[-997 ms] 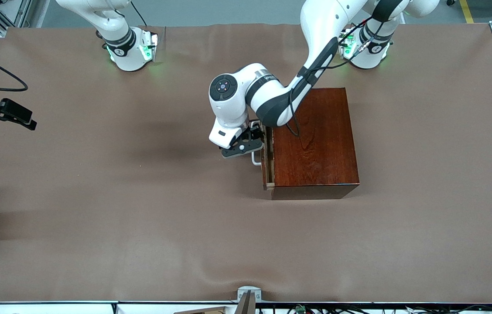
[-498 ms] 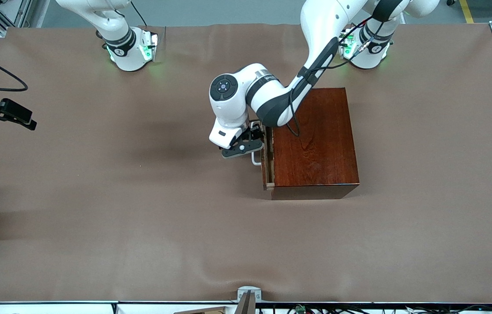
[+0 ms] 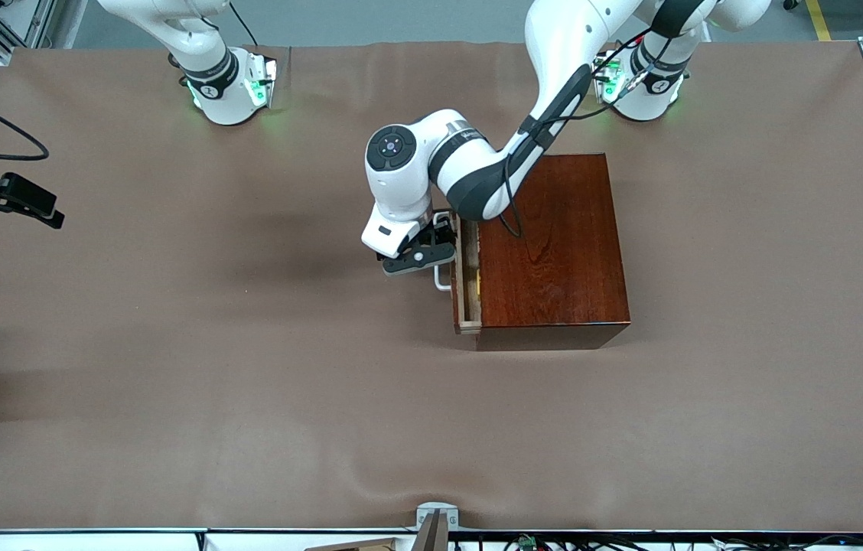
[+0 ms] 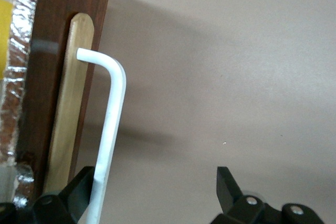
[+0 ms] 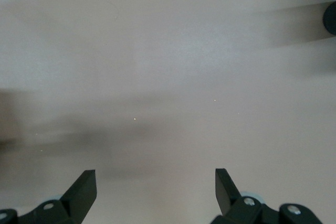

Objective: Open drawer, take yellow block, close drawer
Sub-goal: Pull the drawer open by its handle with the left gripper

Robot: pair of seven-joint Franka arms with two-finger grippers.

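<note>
Drawer is cracked open a little from the dark wooden box, pale tray edge showing w/ a sliver of yellow block inside, close to the box mouth; the left wrist view also catches yellow at the tray's edge. Left gripper sits at the white handle, fingers apart, one finger hooked against the bar, the other well clear, so it's pulling by hooking, not clamping. Judgement: step in hand is the opening pull, early in the task. To do it well: pull straight along the slide axis toward the right arm's end of the table, keep the finger low on the bar so it doesn't slip off the bend, go far enough to expose the whole block. Box is loose on the brown table cloth and could drag or skew. Right gripper waits w/ fingers wide apart over bare cloth, nothing held. Left arm's elbow hangs over the box top, may crowd a later reach-in.
</note>
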